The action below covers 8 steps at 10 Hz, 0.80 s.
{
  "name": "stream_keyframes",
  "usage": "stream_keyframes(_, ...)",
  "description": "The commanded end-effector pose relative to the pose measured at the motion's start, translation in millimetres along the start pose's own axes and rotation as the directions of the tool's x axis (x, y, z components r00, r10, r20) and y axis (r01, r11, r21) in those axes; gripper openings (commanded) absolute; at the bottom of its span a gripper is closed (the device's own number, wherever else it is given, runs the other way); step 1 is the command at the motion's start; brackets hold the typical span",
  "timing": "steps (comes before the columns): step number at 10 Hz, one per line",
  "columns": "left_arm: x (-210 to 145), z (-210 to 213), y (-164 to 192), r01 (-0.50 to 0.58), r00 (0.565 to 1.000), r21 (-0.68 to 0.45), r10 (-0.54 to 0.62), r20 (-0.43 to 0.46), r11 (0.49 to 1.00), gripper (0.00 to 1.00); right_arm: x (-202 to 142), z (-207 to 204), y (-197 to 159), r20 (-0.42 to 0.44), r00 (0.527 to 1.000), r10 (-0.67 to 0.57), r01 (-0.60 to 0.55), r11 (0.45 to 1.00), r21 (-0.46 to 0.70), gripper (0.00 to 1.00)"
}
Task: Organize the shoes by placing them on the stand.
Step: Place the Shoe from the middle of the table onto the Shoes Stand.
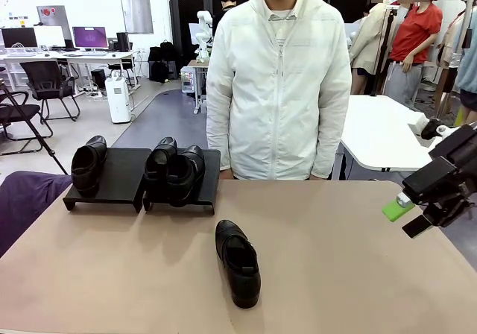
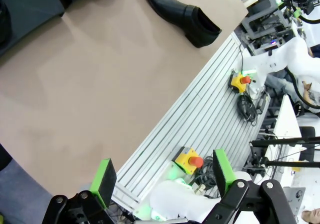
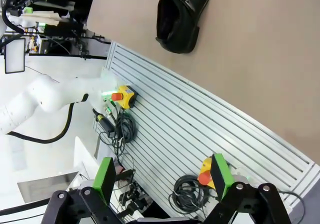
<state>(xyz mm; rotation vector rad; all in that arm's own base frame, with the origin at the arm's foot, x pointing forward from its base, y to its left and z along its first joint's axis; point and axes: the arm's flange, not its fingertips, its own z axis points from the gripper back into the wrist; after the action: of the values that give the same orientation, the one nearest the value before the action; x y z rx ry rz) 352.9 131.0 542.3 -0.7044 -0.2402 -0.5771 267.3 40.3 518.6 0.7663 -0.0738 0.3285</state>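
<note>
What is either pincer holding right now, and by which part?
Nothing. The left pincer and right pincer are both open and empty; the loose shoe lies untouched on the table.

Right gripper [image 1: 406, 218] cut by frame edge, one pad hidden; left stand [image 1: 119, 176] and a shoe [image 2: 2, 19] cropped at left wrist view's corner

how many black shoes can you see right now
4. One shoe sits on the left stand, two shoes on the right stand, and one shoe lies on the table, mid-front.
</note>
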Motion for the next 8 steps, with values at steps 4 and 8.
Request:
stream_keyframes(4, 145.1, -201.5, -188.5, -0.145, 0.970, 0.205, 0.180, -0.164, 0.968, 1.00, 0.2, 5.4, 3.1, 0.001, 1.000, -0.010, 0.010, 1.000, 0.011, 1.00)
stream_keyframes(8, 169.1, -338.6, -253.3, -0.275, 0.953, 0.454, 0.303, 0.010, 0.848, 1.00, 0.2, 5.4, 3.1, 0.001, 1.000, -0.010, 0.010, 1.000, 0.011, 1.00)
